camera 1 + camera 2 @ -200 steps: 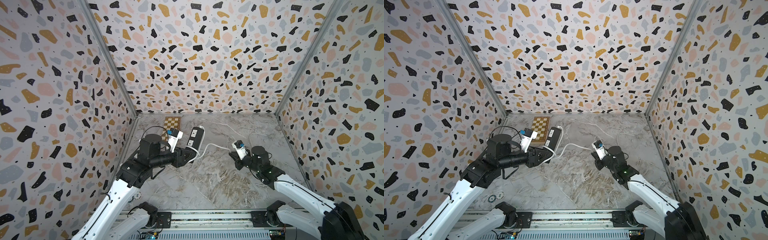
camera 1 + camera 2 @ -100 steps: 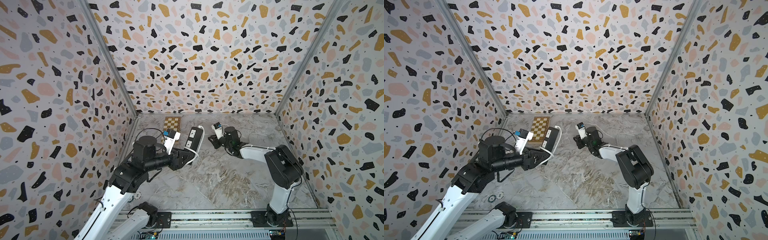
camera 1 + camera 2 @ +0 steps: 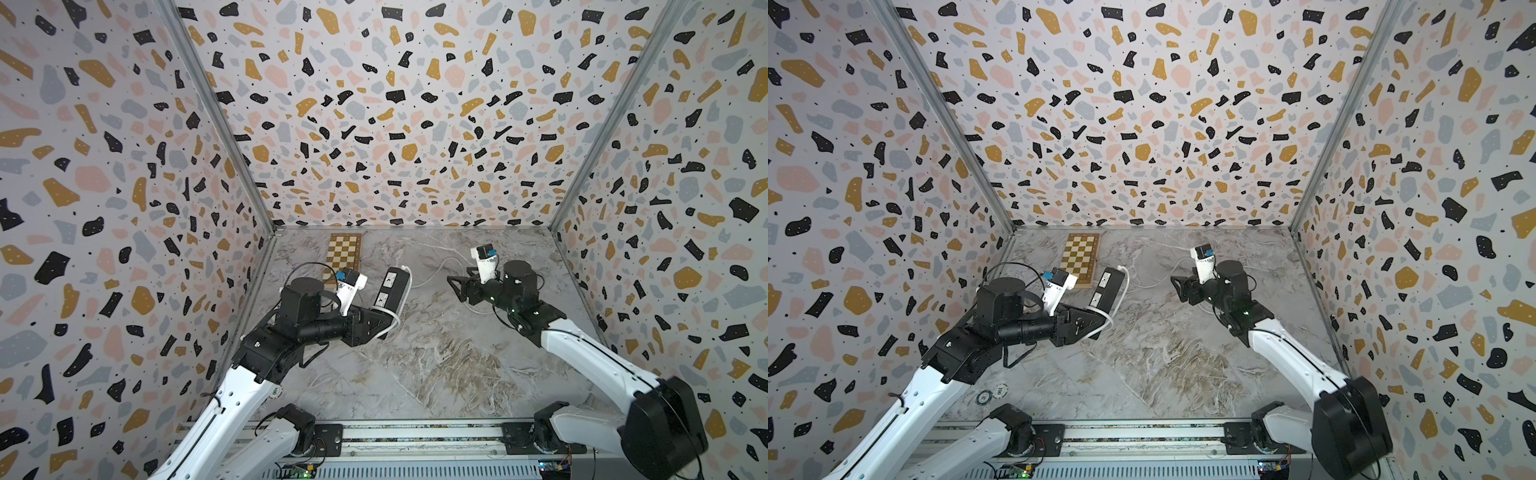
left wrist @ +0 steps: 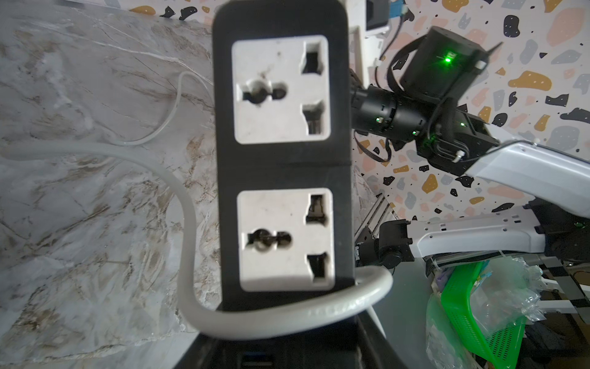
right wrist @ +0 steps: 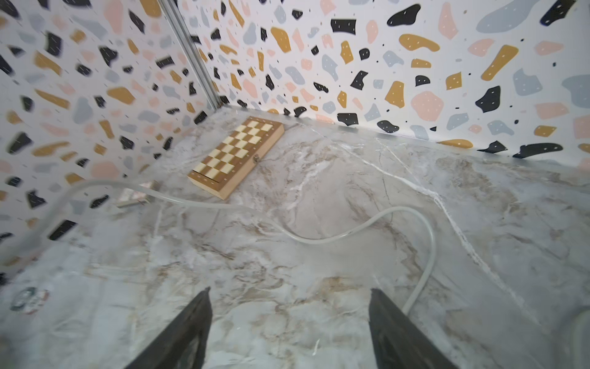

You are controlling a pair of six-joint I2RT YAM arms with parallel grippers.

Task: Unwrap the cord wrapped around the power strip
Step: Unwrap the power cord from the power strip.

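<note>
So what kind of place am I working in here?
Probably a purpose-built robot test booth, not a real room: terrazzo-print panel walls box in a marble-look tabletop on three sides, and a metal mounting rail runs along its front edge.

Both top views look down from high at the front over the whole table (image 3: 415, 374). The left wrist view sits very near the power strip (image 4: 281, 166). The right wrist view looks low across the table toward the chessboard (image 5: 236, 156), which both top views share.
</note>
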